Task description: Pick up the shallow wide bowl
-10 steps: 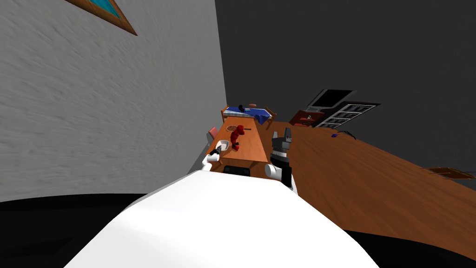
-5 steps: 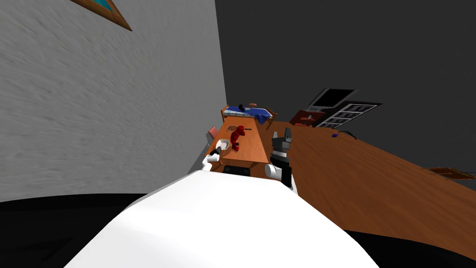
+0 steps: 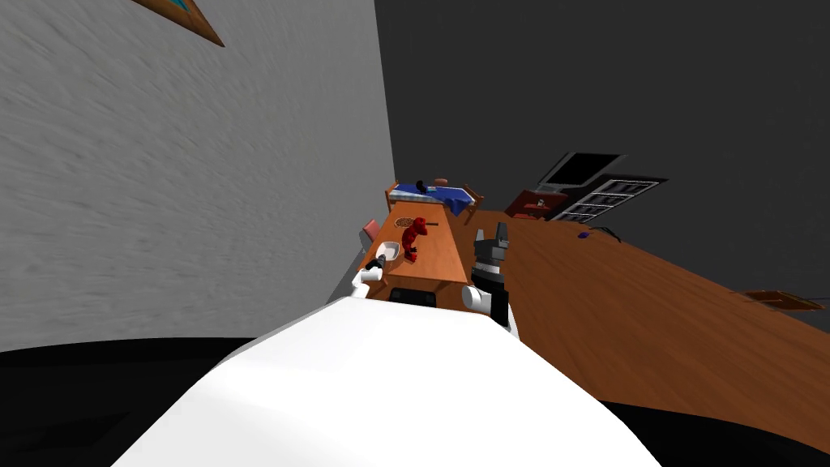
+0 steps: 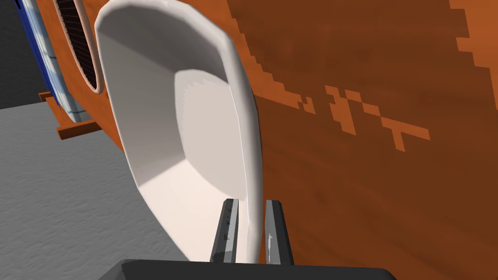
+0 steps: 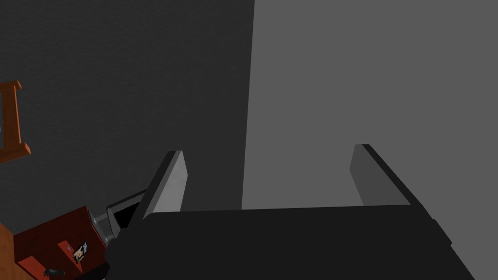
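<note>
Your left gripper (image 4: 250, 233) is clamped on the bowl (image 4: 194, 121). In the left wrist view its two fingers (image 4: 227, 233) stand close together with the bowl's white rim pinched between them, one blade inside the wall and one outside. You see the bowl from its open side there: wide, shallow, white, with a flat pale bottom. The orange-brown table (image 4: 364, 170) lies just behind the bowl, with the bowl's shadow on it. You cannot tell from this view whether the bowl rests on the table or hangs clear of it.

The head view gives you the layout that the wrist view lacks. Just left of the frame's centre, the left gripper (image 3: 379, 261) meets the bowl (image 3: 390, 251) near the left edge of the table (image 3: 434, 255). A red figure (image 3: 414, 235) stands just beside the bowl, towards the table's middle. Beyond it lies a round brown disc (image 3: 404, 222), which in the wrist view is a dark ribbed oval (image 4: 78, 43) past the bowl's far rim. Further up the frame is a bed (image 3: 438, 194) with a blue cover.

Your right gripper (image 3: 492, 235) sits right of centre, beside the table's right edge. In its own wrist view the right gripper (image 5: 268, 151) holds nothing, its fingers spread wide.
</note>
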Available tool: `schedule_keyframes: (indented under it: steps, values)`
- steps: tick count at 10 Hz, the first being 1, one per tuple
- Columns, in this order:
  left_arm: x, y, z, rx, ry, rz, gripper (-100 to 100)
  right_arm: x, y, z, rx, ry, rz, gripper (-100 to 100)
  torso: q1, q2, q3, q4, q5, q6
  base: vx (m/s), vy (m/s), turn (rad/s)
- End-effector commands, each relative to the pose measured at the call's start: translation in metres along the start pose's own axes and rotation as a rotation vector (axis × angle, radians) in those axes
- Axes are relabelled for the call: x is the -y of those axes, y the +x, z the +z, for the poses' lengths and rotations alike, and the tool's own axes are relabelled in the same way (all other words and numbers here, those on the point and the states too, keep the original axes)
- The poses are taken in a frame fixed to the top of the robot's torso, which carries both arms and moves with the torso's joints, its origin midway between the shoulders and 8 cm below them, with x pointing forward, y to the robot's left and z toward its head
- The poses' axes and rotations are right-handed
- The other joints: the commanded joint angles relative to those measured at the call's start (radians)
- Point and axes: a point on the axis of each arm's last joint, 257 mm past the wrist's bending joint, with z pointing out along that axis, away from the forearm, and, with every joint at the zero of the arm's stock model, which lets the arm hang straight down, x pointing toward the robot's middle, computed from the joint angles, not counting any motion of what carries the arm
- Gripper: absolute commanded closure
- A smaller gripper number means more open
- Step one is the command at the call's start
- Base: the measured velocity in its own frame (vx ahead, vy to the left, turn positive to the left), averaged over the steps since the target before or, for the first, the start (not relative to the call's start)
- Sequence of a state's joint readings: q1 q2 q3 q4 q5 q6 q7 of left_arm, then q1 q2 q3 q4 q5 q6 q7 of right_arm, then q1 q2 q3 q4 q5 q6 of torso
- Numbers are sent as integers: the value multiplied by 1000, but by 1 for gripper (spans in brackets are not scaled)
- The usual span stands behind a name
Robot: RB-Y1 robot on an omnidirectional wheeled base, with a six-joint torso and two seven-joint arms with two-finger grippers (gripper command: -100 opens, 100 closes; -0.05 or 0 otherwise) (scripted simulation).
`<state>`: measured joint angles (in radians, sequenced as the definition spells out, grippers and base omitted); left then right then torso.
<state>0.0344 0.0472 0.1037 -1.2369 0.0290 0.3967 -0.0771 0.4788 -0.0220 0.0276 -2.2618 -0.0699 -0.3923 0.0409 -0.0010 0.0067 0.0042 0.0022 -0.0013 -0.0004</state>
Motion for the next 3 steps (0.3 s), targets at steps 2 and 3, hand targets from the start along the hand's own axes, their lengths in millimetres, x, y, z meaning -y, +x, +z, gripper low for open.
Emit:
schedule_keyframes:
  steps: [2,3]
  values:
    - [4,-1,-1,0,-1,0,100,0,0,0,0,0,0,0,0,1,1,0,0,0,-65,-7,0]
    - [3,-1,-1,0,-4,0,0,0,0,0,0,0,0,0,0,-1,0,0,0,0,-8,-1,1]
